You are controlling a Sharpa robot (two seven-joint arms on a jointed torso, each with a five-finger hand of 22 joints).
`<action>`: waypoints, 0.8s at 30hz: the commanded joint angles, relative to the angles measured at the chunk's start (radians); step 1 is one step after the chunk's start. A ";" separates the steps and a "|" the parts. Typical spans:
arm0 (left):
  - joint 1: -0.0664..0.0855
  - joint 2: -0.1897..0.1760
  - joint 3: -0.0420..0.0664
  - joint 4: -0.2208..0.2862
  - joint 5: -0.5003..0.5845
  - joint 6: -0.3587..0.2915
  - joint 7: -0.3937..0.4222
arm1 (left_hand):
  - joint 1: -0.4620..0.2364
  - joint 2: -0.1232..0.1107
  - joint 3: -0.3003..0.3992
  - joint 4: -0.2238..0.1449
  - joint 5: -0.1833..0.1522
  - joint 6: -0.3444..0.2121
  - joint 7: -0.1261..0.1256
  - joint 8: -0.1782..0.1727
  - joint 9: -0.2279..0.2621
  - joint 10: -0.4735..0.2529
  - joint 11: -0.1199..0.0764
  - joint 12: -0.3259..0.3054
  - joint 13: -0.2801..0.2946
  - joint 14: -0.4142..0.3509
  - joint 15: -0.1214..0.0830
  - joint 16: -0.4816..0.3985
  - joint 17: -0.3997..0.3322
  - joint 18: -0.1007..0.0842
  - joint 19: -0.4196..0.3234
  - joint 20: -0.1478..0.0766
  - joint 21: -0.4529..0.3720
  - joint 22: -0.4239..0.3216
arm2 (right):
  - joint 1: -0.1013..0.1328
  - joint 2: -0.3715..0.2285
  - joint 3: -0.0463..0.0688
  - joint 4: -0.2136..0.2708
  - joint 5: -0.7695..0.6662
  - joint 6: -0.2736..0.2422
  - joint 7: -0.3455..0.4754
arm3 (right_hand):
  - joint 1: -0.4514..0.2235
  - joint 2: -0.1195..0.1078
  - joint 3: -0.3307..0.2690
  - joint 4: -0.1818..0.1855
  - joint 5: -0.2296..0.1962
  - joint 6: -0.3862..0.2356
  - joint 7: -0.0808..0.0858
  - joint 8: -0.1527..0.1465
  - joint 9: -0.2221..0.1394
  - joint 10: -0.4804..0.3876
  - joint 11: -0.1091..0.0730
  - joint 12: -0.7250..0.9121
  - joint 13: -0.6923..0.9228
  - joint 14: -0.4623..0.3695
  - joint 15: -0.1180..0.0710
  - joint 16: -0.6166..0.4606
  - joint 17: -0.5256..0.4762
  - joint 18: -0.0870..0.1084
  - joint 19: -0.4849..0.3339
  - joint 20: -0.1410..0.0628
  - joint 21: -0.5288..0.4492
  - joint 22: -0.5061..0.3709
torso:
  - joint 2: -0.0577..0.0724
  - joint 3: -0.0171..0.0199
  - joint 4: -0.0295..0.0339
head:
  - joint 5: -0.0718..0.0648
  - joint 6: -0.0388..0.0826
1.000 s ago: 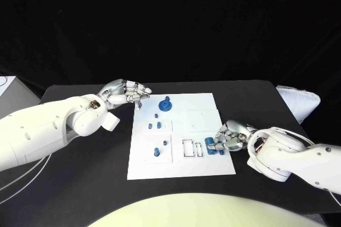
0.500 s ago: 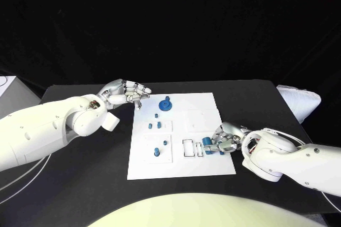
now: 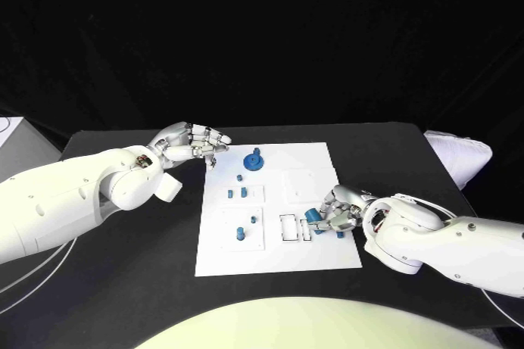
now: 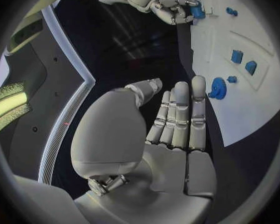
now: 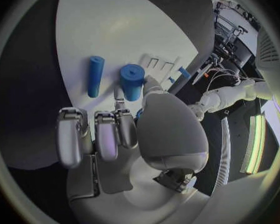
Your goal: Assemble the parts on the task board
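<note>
The black table (image 3: 131, 266) carried the work. A white box (image 3: 14, 133) stood beyond its edge at about nine o'clock. A white cushion-like thing (image 3: 464, 158) lay off the edge at about three o'clock.

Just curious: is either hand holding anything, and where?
The right hand pinches a thick blue cylinder by its side; the left hand holds nothing.

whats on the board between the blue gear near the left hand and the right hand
In the head view, between the blue gear and the right hand lies a raised white square of the task board, with no blue piece on it.
</note>
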 commanded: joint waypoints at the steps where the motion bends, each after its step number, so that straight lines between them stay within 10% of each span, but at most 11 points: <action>1: 0.000 0.001 0.001 0.002 0.009 0.016 0.007 | -0.002 0.009 0.003 -0.004 0.004 -0.007 0.007 0.004 -0.002 -0.004 0.000 -0.003 -0.002 0.002 0.004 -0.003 -0.001 0.007 0.000 0.004 -0.006 -0.001 | -0.010 0.002 -0.008 -0.007 0.009 0.033 -0.026 | 0.023 0.011 0.009 -0.004 0.009 0.001 -0.003 -0.001 0.002 0.011 0.002 -0.003 0.136 0.083 0.001 0.006 0.167 -0.018 0.086 -0.001 0.005 0.238 | -0.001 -0.0001 -0.0008 | 0.001 0.000; 24: 0.000 0.001 0.001 -0.002 0.009 0.016 0.001 | -0.004 0.009 0.002 -0.004 0.004 -0.007 0.008 0.004 -0.002 -0.005 0.001 -0.003 -0.002 0.002 0.004 -0.003 -0.001 0.007 0.000 0.004 -0.006 -0.001 | 0.056 -0.054 0.001 0.110 0.150 -0.114 0.026 | 0.102 0.022 0.079 -0.004 -0.002 0.032 -0.015 0.006 -0.014 0.022 -0.010 0.003 0.149 0.086 -0.008 0.013 0.182 -0.025 0.093 -0.008 0.044 0.246 | 0.001 0.0014 -0.0008 | -0.007 0.000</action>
